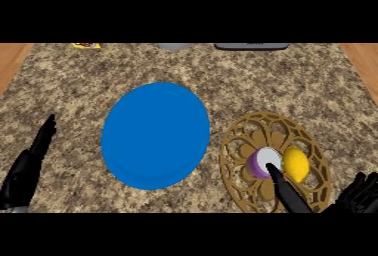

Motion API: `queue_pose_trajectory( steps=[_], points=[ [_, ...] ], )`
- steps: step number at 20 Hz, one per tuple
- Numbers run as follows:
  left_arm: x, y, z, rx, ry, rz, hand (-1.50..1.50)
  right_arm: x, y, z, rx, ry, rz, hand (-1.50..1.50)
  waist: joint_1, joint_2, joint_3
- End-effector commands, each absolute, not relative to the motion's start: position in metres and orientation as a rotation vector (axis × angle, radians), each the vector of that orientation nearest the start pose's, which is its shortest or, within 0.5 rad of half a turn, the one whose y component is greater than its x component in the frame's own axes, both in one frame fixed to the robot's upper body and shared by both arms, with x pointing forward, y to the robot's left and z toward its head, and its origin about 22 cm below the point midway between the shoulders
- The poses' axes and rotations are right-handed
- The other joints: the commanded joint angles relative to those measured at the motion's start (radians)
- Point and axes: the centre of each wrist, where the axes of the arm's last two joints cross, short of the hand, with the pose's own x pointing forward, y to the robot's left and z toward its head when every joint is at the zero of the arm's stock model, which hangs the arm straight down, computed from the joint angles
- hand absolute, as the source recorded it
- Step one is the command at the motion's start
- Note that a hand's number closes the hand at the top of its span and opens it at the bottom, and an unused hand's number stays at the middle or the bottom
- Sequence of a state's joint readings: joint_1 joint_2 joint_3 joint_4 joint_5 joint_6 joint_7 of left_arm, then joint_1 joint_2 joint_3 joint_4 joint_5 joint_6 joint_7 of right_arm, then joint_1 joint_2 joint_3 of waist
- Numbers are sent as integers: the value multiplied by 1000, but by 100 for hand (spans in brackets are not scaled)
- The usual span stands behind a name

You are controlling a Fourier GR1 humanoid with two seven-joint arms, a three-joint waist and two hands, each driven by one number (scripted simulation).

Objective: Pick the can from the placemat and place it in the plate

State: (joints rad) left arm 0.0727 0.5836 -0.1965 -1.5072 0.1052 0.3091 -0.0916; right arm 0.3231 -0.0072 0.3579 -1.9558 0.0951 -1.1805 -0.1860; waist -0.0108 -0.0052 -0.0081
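Observation:
A purple can with a white top stands on a round golden openwork placemat at the right of the counter. A yellow lemon-like object sits right beside it on the mat. A large blue plate lies to the left of the placemat with nothing on it. My right hand is at the lower right, open; one long straight finger points up to the can's near side and appears to touch it. My left hand rests open at the left edge, fingers up.
The speckled stone counter has wooden strips at both far corners. At the far edge are a yellow item, a grey object and a dark flat object.

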Motion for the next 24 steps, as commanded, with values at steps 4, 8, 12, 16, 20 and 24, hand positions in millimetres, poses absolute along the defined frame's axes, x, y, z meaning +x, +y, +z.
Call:
queue_pose_trajectory(
  steps=[4,8,12,16,20,24],
  points=[
    [212,330,-1,480,-1512,-305,0,93,-169,8,-874,-1389,-580,-150,19,16,-2],
    [216,329,11,457,-1541,-332,0,76,-176,13,-851,-1264,-548,-150,45,24,-2],
    [227,324,8,457,-1548,-326,0,71,-184,24,-792,-1192,-460,-150,48,33,-2],
    [227,332,10,461,-1556,-345,0,75,-199,43,-759,-1122,-377,-150,55,30,-1],
    [218,331,8,447,-1542,-343,0,87,-220,57,-758,-995,-267,-150,69,26,2],
    [234,323,12,438,-1553,-331,0,109,-212,68,-740,-913,-134,-150,57,23,3]
  ],
)
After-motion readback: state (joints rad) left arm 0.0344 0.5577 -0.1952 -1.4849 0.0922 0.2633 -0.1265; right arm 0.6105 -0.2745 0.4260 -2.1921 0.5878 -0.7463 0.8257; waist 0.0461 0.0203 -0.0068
